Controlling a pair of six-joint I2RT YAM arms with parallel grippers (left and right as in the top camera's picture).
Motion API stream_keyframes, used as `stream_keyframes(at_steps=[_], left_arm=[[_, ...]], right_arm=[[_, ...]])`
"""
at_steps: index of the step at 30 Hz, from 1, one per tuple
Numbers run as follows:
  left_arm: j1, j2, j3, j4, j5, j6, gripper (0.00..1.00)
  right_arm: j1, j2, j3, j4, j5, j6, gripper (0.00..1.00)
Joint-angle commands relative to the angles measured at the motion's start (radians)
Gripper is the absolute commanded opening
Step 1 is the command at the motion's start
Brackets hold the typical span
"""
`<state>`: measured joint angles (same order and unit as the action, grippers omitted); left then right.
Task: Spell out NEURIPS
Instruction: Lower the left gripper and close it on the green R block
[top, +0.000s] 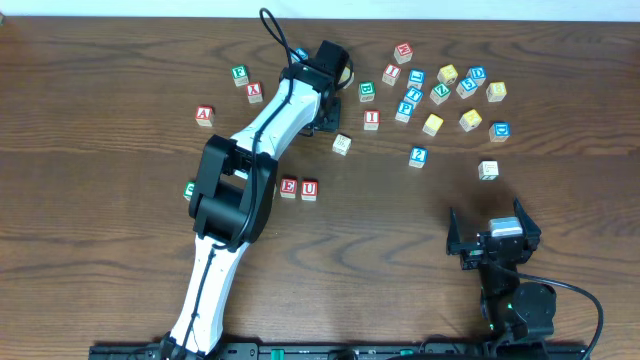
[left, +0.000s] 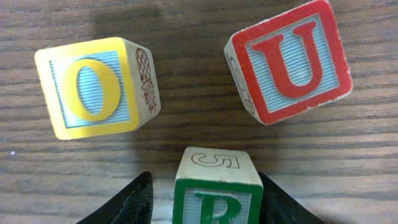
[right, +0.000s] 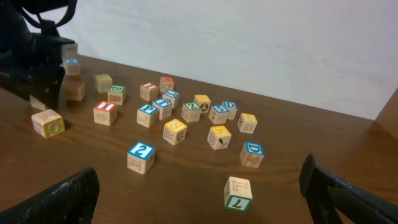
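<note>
In the left wrist view a green R cube (left: 217, 205) stands between the fingers of my left gripper (left: 204, 186). The right finger touches it and bare table shows at the left finger, so the jaws are open around it. Ahead lie a yellow O cube (left: 93, 87) and a red U cube (left: 289, 62). Overhead, the left arm's wrist (top: 325, 62) hides its fingers and the R. A red E (top: 288, 187) and a red U (top: 309, 189) sit side by side. A red I (top: 371, 120) lies further back. My right gripper (top: 490, 225) (right: 198, 177) is open, holding nothing.
Many loose cubes (top: 445, 95) crowd the back right. A green-edged cube (top: 488, 170) (right: 238, 193) lies ahead of the right gripper. Red A (top: 204, 116), red X (top: 254, 92) and a green cube (top: 239, 74) sit back left. Another green-edged cube (top: 190, 188) peeks from under the left arm.
</note>
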<state>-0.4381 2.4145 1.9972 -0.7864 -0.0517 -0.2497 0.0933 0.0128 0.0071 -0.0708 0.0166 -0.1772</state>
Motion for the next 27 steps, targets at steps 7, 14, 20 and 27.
stream_keyframes(at_steps=[7, 14, 20, 27], left_arm=[[0.007, 0.009, 0.064, -0.016, -0.012, 0.010, 0.50], [0.007, 0.009, 0.064, -0.020, -0.011, 0.010, 0.42], [0.007, 0.009, 0.064, -0.020, -0.011, 0.010, 0.38], [0.007, 0.009, 0.064, -0.020, -0.011, 0.010, 0.37]], right_arm=[[-0.009, -0.004, -0.002, -0.004, -0.001, -0.007, 0.99], [-0.009, -0.004, -0.002, -0.004, -0.001, -0.007, 0.99], [-0.009, -0.004, -0.002, -0.004, -0.001, -0.007, 0.99], [-0.009, -0.004, -0.002, -0.004, -0.001, -0.007, 0.99]])
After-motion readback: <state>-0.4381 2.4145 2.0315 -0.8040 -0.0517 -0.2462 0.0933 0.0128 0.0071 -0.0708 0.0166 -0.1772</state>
